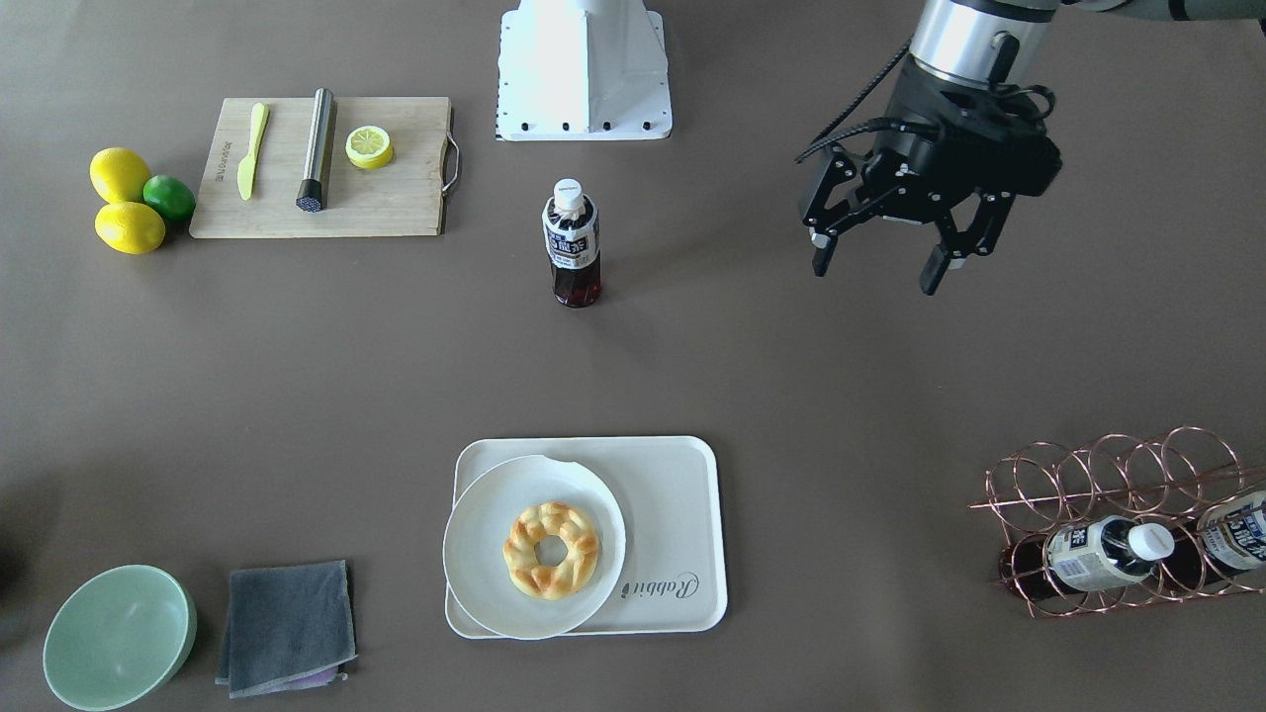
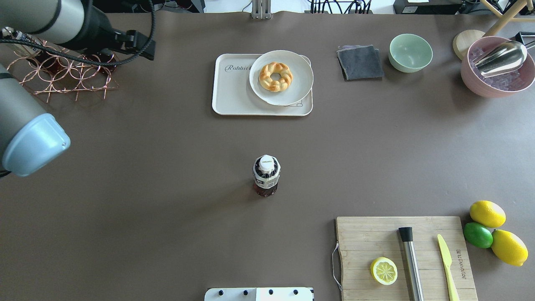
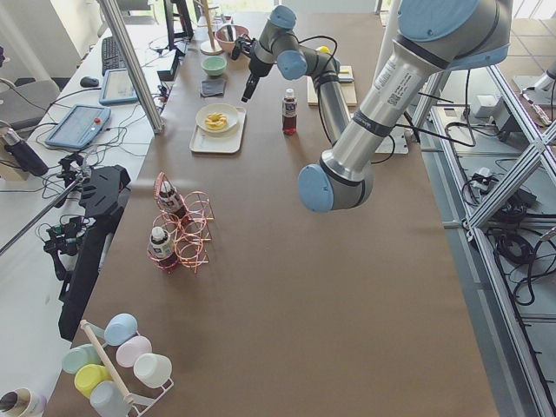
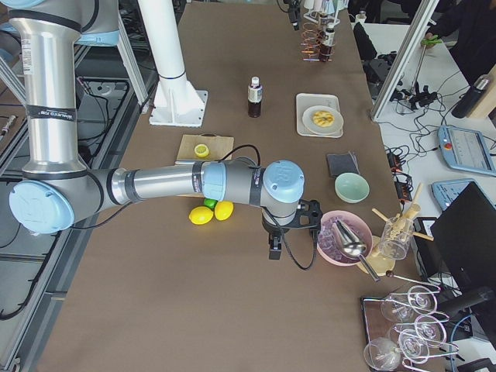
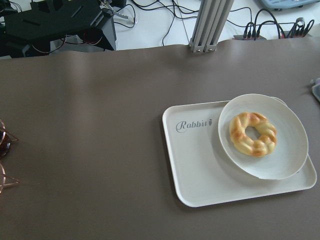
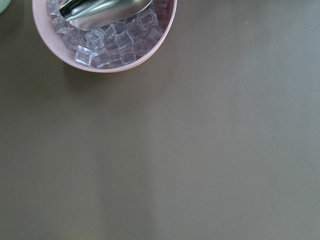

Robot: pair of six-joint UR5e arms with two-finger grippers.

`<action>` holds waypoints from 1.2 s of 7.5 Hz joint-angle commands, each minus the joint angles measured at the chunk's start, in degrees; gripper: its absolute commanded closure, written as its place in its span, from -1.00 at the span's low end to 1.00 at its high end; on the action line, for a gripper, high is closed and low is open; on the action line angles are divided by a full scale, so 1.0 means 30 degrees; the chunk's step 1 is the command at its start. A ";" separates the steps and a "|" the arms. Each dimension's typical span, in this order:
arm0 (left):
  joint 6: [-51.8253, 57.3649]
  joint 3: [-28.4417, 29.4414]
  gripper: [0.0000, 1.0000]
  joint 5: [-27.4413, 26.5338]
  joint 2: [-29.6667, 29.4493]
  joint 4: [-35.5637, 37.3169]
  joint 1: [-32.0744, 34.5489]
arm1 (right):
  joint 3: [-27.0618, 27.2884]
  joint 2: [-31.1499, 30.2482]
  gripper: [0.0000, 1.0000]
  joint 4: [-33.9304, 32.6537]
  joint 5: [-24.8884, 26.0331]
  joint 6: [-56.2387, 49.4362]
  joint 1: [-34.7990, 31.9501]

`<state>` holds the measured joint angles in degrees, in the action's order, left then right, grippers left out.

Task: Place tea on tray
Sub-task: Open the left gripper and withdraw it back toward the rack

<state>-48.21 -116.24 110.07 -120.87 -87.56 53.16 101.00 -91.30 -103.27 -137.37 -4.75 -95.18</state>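
Observation:
One tea bottle (image 1: 572, 242) with a white cap stands upright alone in the middle of the table; it also shows in the overhead view (image 2: 266, 175). The cream tray (image 1: 673, 494) with "Rabbit" script lies beyond it, on the operators' side, and takes up the right part of the left wrist view (image 5: 200, 170). My left gripper (image 1: 875, 275) hangs open and empty above the table, off to the bottle's side and apart from it. Two more tea bottles (image 1: 1100, 554) lie in a copper wire rack (image 1: 1118, 475). My right gripper (image 4: 273, 248) shows only in the exterior right view and is open.
A round white plate (image 1: 485, 534) with a ring pastry (image 1: 551, 550) covers part of the tray. A wooden board (image 1: 396, 198) holds a knife, a steel rod and a lemon half. Lemons and a lime (image 1: 168, 198), a green bowl (image 1: 119, 638), a grey cloth (image 1: 287, 625) and a pink ice bowl (image 2: 497, 67) stand around.

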 commanded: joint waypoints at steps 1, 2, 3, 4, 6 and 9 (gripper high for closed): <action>0.6435 0.0365 -0.97 0.4490 0.3802 -0.0053 0.4878 | 0.0491 0.0342 -0.99 0.0000 -0.0089 0.0001 0.0318; 0.9014 0.0542 -0.97 0.4880 0.5150 0.0007 0.6086 | 0.0928 0.0663 -0.99 -0.0059 -0.0119 0.0001 0.0930; 1.1795 0.1008 -0.97 0.4884 0.6178 0.0007 0.7142 | 0.1252 0.1159 -0.99 -0.0030 -0.0728 0.0349 0.1516; 1.3737 0.1969 -0.96 0.4884 0.6276 0.0152 0.8370 | 0.2531 0.1802 -0.99 -0.0030 -0.0734 0.3369 0.3030; 1.6145 0.2768 -0.96 0.4884 0.6538 0.0998 1.0045 | 0.4411 0.3528 -1.00 -0.0001 -0.0501 0.8597 0.6864; 1.9115 0.4086 -0.97 0.4913 0.8321 0.1091 1.1779 | 0.6353 0.6602 -1.00 -0.0030 0.1957 1.5658 1.2841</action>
<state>5.48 -105.99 124.72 -98.83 -84.46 86.06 117.88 -77.14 -103.28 -134.86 31.18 -66.96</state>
